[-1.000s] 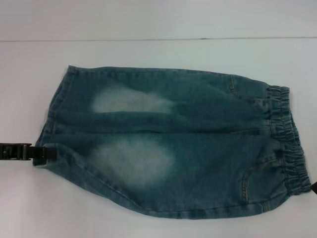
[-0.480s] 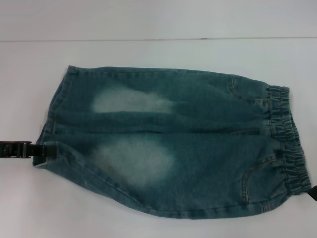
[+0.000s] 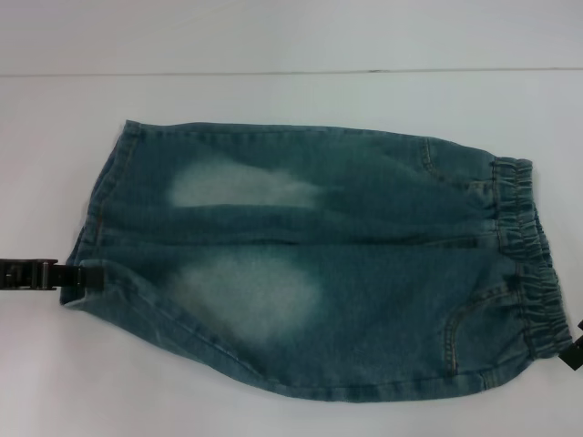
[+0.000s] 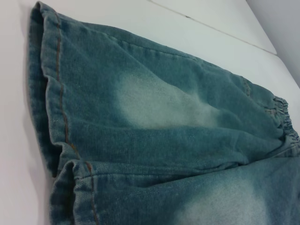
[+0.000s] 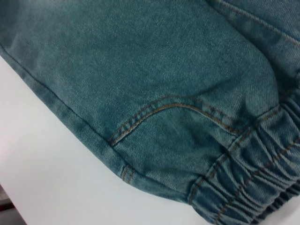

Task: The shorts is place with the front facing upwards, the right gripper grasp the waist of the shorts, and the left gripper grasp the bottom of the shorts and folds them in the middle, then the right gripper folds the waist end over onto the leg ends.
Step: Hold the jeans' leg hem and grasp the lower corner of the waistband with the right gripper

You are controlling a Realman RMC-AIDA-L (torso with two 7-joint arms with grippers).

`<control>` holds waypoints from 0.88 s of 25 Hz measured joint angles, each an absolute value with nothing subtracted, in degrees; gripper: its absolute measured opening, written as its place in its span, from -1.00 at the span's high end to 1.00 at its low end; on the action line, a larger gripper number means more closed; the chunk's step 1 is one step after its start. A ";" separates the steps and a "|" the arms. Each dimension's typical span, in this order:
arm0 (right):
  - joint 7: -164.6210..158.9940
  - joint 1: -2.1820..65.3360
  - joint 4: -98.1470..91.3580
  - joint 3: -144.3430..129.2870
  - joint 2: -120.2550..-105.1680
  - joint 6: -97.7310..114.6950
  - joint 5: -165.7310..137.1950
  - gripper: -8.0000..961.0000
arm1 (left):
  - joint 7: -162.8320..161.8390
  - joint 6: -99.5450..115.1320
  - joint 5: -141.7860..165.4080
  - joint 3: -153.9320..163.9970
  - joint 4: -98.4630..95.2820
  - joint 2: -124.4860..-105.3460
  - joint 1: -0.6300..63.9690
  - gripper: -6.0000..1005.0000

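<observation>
The blue-green denim shorts [image 3: 319, 264] lie flat on the white table, front up, with two pale faded patches. The gathered elastic waist [image 3: 528, 264] is at the right and the straight leg hems [image 3: 96, 209] are at the left. My left gripper [image 3: 77, 276] comes in low from the left edge, its black tip against the near leg's hem. Only a black corner of my right gripper [image 3: 574, 350] shows, at the near end of the waist. The left wrist view looks along the hems [image 4: 49, 93] toward the waist [image 4: 286, 117]. The right wrist view shows the waist [image 5: 253, 173] and a curved pocket seam [image 5: 164, 105].
The white table [image 3: 273, 100] spreads all around the shorts. A thin dark line crosses it, with more white table behind. In the right wrist view a sliver of the table's edge [image 5: 7, 206] shows beside the shorts.
The black corner of my right gripper has crept a little farther into view beside the near end of the waist. My left gripper and the shorts have hardly moved.
</observation>
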State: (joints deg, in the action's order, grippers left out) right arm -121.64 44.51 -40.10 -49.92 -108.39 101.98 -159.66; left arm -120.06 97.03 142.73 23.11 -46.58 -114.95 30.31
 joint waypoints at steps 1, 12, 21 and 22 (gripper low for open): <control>-121.64 44.56 -40.08 -49.95 -108.48 101.88 -159.67 -0.67 | -120.05 97.03 142.73 23.11 -46.59 -114.96 30.30 0.93; -121.76 45.20 -40.06 -50.45 -109.16 101.60 -159.87 -0.67 | -120.05 97.07 142.73 23.11 -46.64 -114.93 30.27 0.93; -121.82 45.37 -40.08 -50.45 -110.09 101.11 -162.01 -0.67 | -120.05 97.12 142.73 23.11 -46.58 -114.97 30.31 0.93; -121.82 45.37 -40.08 -50.45 -110.14 101.02 -162.05 -0.67 | -120.05 97.12 142.74 23.11 -46.58 -114.98 30.30 0.93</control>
